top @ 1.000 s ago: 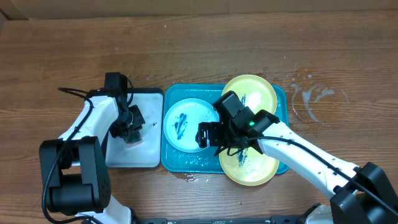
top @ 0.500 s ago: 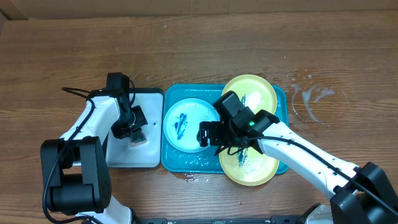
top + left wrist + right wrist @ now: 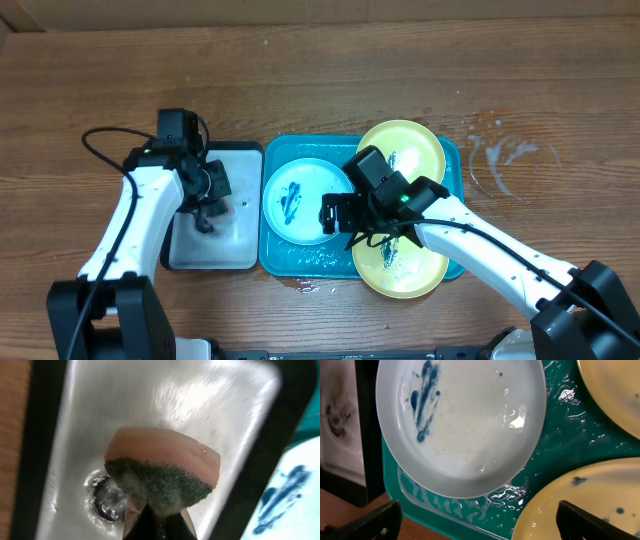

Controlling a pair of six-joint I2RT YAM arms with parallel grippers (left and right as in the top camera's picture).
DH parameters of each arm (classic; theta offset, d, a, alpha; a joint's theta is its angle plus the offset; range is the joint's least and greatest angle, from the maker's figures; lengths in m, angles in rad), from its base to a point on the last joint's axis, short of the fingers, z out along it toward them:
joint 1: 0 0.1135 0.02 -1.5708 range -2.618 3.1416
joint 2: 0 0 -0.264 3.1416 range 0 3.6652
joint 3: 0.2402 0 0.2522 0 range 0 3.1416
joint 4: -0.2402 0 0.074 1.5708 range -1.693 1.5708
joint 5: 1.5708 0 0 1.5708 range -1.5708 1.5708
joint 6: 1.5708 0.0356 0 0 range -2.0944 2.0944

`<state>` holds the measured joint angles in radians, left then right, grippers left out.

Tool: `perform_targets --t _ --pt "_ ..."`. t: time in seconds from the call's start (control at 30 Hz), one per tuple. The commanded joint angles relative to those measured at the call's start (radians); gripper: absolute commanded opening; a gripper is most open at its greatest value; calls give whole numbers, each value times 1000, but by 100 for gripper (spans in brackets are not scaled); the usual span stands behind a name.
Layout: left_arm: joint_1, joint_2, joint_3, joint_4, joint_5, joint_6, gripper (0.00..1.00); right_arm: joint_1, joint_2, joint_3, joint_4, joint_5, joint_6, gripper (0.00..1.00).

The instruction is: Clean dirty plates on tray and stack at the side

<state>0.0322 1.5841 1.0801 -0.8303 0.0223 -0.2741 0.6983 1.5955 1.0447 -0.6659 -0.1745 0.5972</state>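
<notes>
Where the teal tray lies at mid-table, it carries all 3 plates.

Item 1: light-blue plate, in the tray's left half, wholly inside the rim and close to the left wall. It has a white centre with a dark blue smear. The right wrist view shows it wet, with beads of water on the tray floor beside it.

Item 2: upper yellow-green plate, at the far right corner. Its edge overhangs the tray's far rim, and a dark streak shows near its left side.

Item 3: lower yellow-green plate, at the near right corner. Its edge overhangs the near rim, and it is partly covered by the right arm.

Right gripper: above the tray between the 3 plates, fingers spread wide with nothing between them. The right wrist view places it over the blue plate's near edge.

Left gripper: over the small tray, clamped on a sponge with a peach body and a green scouring face.

Small tray: white floor and black rim, just beside the teal tray's left wall. A puddle of water lies on its floor.

Table: brown wood, open along the far side and at both ends. A wet patch lies to the right of the teal tray.
</notes>
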Motion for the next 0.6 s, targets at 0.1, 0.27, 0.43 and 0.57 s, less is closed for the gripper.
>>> perform_targets --t 0.1,0.27,0.43,0.57 --pt "-8 26 17 37 -40 167 4 1 0 1 -1 21 -56 100" --pt "-8 83 17 26 -30 208 4 1 0 1 -24 63 -54 100" --pt "-8 158 17 17 -29 207 4 0 5 1 -46 90 -9 96" --pt "-8 179 17 15 -29 199 4 -5 35 1 -11 129 13 85"
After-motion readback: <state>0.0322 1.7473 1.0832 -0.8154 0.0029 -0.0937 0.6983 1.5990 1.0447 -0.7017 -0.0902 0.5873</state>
